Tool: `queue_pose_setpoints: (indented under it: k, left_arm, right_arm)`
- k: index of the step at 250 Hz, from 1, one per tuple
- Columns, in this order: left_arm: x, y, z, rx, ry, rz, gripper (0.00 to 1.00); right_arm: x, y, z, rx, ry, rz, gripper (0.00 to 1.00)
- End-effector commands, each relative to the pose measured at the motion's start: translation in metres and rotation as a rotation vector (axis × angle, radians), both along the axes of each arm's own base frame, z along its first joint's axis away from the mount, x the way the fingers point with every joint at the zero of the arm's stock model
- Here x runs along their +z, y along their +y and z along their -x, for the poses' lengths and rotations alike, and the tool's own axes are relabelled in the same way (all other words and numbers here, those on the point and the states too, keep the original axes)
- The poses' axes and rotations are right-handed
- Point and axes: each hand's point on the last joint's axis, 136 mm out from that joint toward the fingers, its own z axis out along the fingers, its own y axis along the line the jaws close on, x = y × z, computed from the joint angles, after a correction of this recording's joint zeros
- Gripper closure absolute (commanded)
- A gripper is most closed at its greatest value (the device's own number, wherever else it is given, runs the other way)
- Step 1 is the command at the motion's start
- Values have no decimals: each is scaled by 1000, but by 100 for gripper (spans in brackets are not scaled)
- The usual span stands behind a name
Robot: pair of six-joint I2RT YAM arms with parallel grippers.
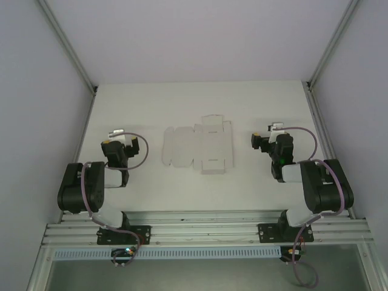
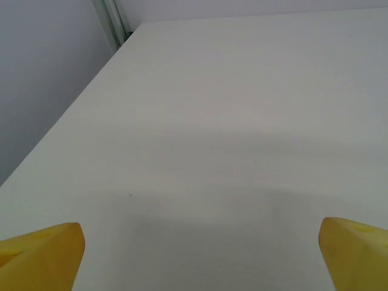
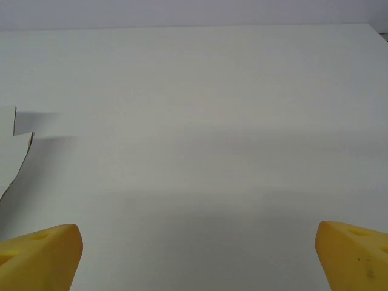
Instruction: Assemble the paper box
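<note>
The paper box (image 1: pixel 198 145) is lying as a flat, unfolded sheet at the centre of the desk (image 1: pixel 254 103), holding nothing. The left gripper (image 2: pixel 200 248) and right gripper (image 3: pixel 197 248) are hovering on either side of it, both spread wide. Assembly looks unstarted, and the next move is probably reaching in to fold a flap.

1. right gripper (image 3: pixel 197 257): yellow fingertips (image 3: pixel 39 254) in the bottom corners, spread wide, just above the table (image 3: pixel 230 109).
2. paper box (image 3: pixel 8 160): flat notched card edge at far left, lying on the table.
3. grey wall (image 3: pixel 182 12) along the top.
</note>
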Motion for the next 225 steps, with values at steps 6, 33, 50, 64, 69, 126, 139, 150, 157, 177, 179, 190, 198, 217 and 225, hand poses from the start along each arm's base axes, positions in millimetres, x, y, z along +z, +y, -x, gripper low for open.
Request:
queue_pose_setpoints:
  k: [6,33,50,64,69,126,139,150,157,177,179,190,198,217,225]
  left_arm:
    - [10,4,-5,17,-29,-2,0]
    - [10,4,-5,15,-27,1,0]
    - [10,5,-5,16,-27,1,0]
    - [10,4,-5,15,-29,1,0]
    - [10,5,-5,16,-28,0,0]
    - [10,4,-6,12,-24,2,0]
    - [10,4,-5,13,-26,2,0]
    - [11,4,-6,12,-29,2,0]
    - [10,4,-6,13,-27,2,0]
    - [10,4,-5,13,-27,2,0]
    - [10,4,-5,13,-25,2,0]
    - [10,4,-5,13,-28,3,0]
    - [10,4,-5,13,-29,3,0]
    - [14,5,-6,15,-24,3,0]
    - [16,4,-5,14,-25,3,0]
  right_arm:
    - [9,1,-4,-1,-32,-5,0]
    - [8,1,-4,-1,-31,-4,0]
    - [9,1,-4,-1,-31,-6,0]
    - [9,1,-5,0,-30,-9,0]
    - [8,1,-5,1,-29,-8,1]
    - [9,0,-4,2,-31,-14,0]
    - [9,0,-4,3,-33,-13,0]
    - [9,0,-4,2,-33,-13,0]
    - [9,0,-4,2,-34,-13,0]
    - [10,0,-4,2,-35,-13,0]
    - [9,0,-4,3,-35,-13,0]
    - [9,0,-4,3,-36,-13,0]
    - [10,0,-4,2,-35,-13,0]
    - [11,-1,-4,-9,-32,-14,0]
    - [13,-2,-3,-12,-34,-13,0]
